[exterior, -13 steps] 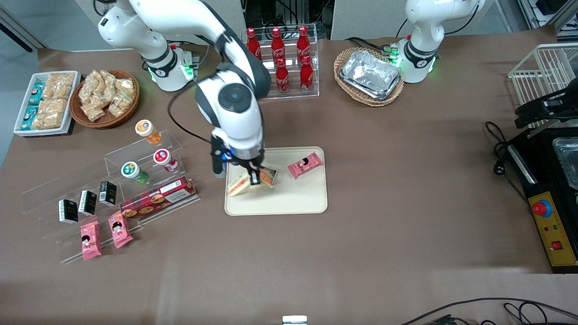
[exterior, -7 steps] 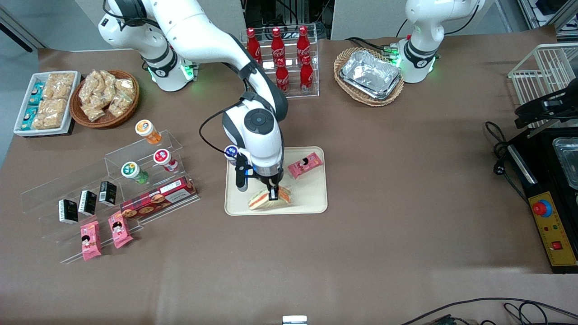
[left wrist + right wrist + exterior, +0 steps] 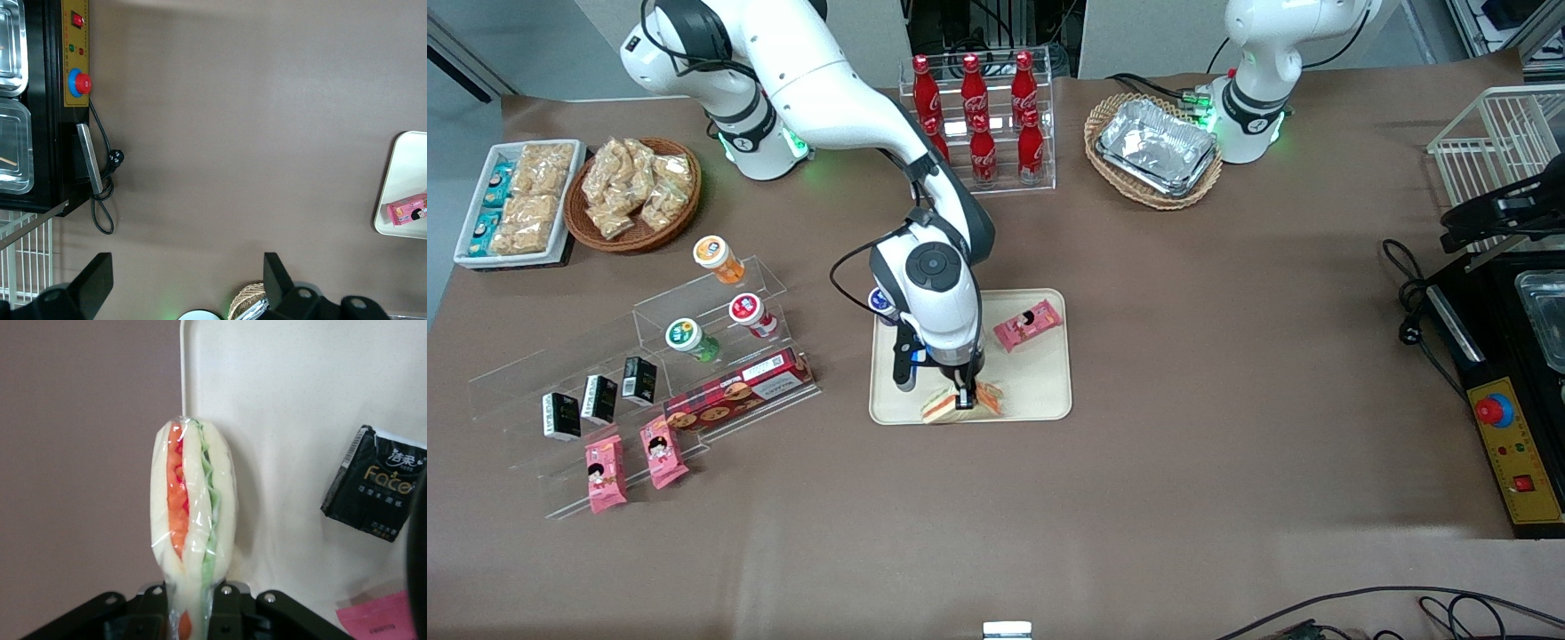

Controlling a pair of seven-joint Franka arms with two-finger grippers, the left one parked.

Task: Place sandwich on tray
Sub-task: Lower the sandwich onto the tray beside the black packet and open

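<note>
Over the last second the tool [image 3: 964, 396], clamped on the plastic-wrapped triangular sandwich [image 3: 960, 404], has carried it down onto the cream rectangular tray's [image 3: 1040, 382] camera-side edge, so release seems next.

Cola bottles [image 3: 978, 116]: red, stood in a clear rack, far from the camera.
Foil trays [image 3: 1158, 147]: stacked in a wicker basket [image 3: 1107, 116] near the rack.
Stepped acrylic stand [image 3: 605, 356]: held three lidded cups [image 3: 717, 258], small black packs [image 3: 599, 398], a biscuit box [image 3: 738, 389] and two pink packets [image 3: 633, 462].
Snack bags [image 3: 636, 185]: heaped in a round basket, farther from the camera than the stand.
Black tissue pack [image 3: 373, 492]: lay flat.
Control box [image 3: 1516, 444]: yellow panel, red button.
</note>
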